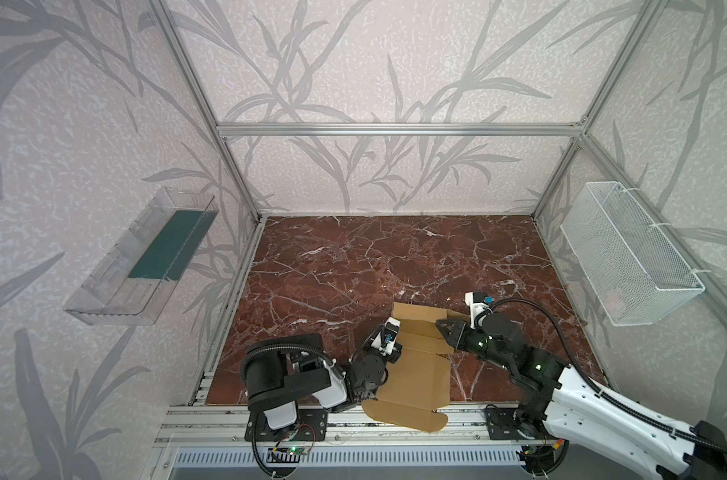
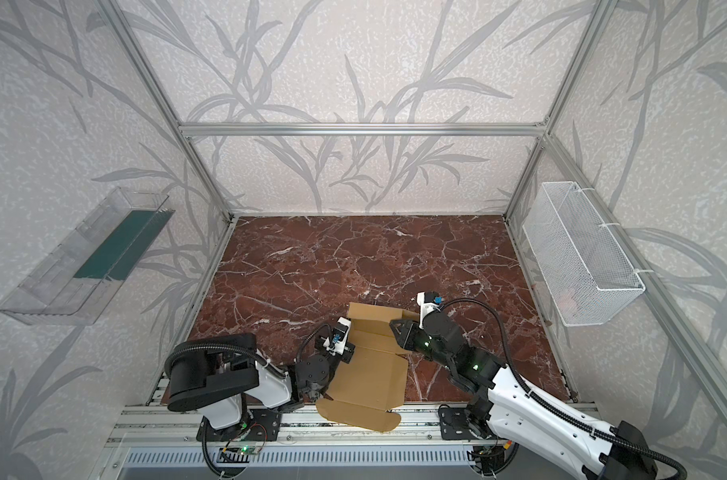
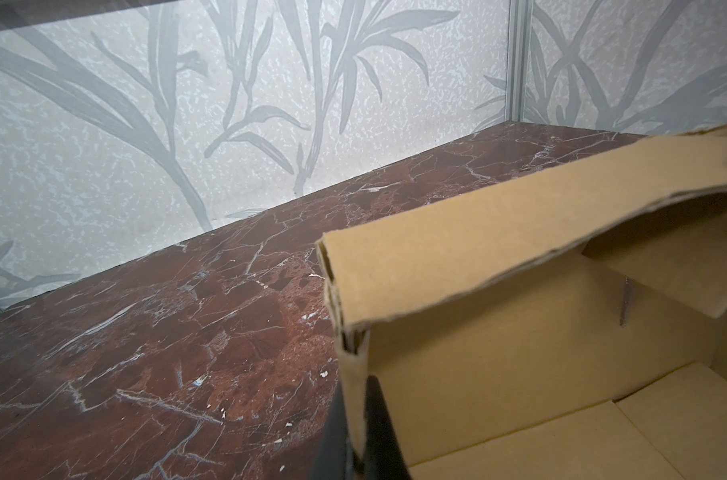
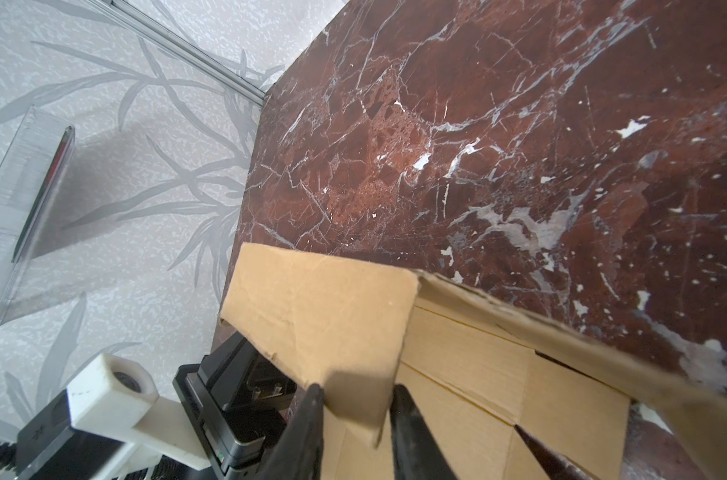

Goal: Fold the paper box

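Left gripper (image 3: pixel 356 432) pinches a raised side wall of the paper box (image 1: pixel 415 374), fingers pressed together on the cardboard. Right gripper (image 4: pixel 357 399) has fingers apart with a flap corner between them, cannot tell if it clamps. Box sits partly formed at the front of the marble table (image 1: pixel 353 266), between both arms, near flap flat and overhanging the front rail (image 1: pixel 212 424)

Dark red marble-look desk (image 1: pixel 353 257) with white veins, clear plastic wall tray (image 1: pixel 112 295) holding a dark green strip (image 1: pixel 166 245) on one side wall — white wire mesh basket (image 1: pixel 627 253) on the opposite one. Grey leaf-print wallpaper (image 1: pixel 353 62) all round.
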Robot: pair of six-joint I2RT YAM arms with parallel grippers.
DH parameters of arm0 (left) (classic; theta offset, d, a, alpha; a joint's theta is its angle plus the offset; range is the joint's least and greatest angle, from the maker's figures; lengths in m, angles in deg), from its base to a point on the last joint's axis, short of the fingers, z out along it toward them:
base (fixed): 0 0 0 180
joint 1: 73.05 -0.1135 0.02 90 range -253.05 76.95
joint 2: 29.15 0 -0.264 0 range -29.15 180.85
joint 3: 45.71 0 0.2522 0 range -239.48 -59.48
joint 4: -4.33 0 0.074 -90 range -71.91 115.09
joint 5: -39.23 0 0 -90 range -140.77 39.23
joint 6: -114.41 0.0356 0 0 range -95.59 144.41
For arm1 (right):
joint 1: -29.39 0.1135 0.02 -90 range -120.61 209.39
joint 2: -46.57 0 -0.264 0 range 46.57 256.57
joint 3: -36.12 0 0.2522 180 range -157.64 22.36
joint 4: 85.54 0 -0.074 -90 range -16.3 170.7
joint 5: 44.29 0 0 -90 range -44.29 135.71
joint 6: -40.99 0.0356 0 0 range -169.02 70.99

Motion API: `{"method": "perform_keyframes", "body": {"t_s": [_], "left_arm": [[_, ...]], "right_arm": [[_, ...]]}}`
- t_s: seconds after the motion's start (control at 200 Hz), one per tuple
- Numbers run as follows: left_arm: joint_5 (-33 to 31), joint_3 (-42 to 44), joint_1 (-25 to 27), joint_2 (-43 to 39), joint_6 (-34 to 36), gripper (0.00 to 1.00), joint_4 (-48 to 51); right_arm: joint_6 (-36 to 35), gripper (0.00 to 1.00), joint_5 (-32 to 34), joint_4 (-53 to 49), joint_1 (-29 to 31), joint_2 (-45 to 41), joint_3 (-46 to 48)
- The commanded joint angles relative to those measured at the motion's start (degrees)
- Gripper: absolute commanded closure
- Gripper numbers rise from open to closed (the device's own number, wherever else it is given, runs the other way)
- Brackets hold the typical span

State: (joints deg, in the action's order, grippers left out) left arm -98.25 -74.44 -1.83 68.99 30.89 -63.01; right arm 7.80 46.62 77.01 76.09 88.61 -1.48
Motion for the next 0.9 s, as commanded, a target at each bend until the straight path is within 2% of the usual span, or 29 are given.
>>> {"method": "perform_keyframes", "body": {"t_s": [0.0,0.22,0.41,0.565,0.755,0.895], "left_arm": [[-1.8,-0.6,0.3,0.3,1.8,1.00,-0.1],[-5.9,0.7,0.1,-2.1,5.1,1.00,-0.1],[-9.0,3.0,-1.4,-6.5,5.3,1.00,-0.1],[-9.3,5.6,-2.5,-12.0,3.4,1.00,-0.1],[-9.5,8.0,-2.7,-17.6,2.7,1.00,-0.1],[-9.9,9.7,-2.7,-23.4,1.2,1.00,0.1]], "right_arm": [[0.0,0.71,0.8,0.1,-0.3,-1.7,0.4],[-2.3,0.66,1.6,-9.1,-3.3,-11.3,-2.4],[-4.7,0.61,-0.3,-16.7,-3.9,-14.5,-3.9],[-4.9,0.60,-2.9,-17.5,-4.9,-16.5,-0.1],[-6.0,0.59,-5.8,-18.9,-9.6,-18.5,1.2],[-5.6,0.60,-13.4,-12.3,-10.9,-16.6,3.1]]}}
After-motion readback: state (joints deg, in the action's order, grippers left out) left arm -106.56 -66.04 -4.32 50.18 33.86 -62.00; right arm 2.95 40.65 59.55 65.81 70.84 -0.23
